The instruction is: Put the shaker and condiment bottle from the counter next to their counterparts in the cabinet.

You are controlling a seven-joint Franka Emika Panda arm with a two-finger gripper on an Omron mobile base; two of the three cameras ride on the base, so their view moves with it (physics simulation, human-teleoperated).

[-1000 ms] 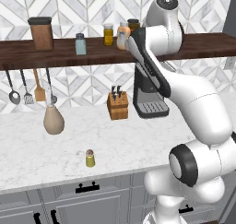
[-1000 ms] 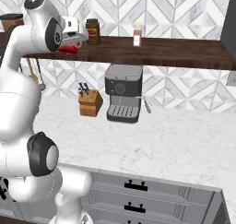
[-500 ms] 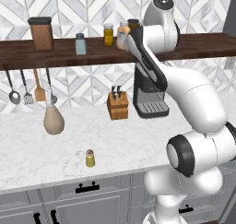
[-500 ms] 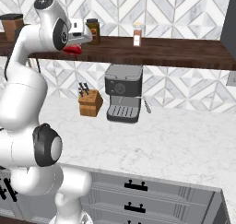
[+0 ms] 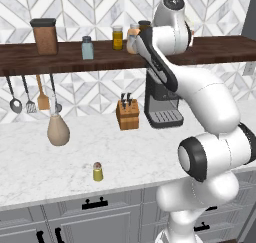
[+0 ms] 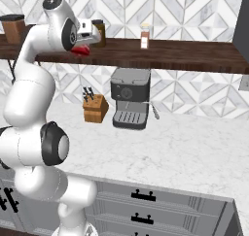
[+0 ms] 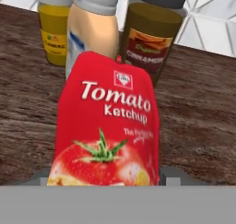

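Up at the cabinet (image 6: 185,55), the gripper (image 6: 86,42) has the condiment bottle (image 7: 108,126) between its jaws, but the fingertips are hidden behind the pouch and whether they clamp it or stand slack I cannot tell; its base is cut off in the hand view, so whether it touches the board is unclear. Just behind it stand a cream bottle (image 7: 94,27), a yellow jar (image 7: 54,27) and a brown jar (image 7: 152,34), tops partly cropped. Below, the shaker (image 5: 97,171) stands alone on the counter (image 5: 45,167), well apart from a knife block (image 5: 128,114), a coffee machine (image 6: 129,104) and a tan vase (image 5: 58,130), under a patterned tile wall.
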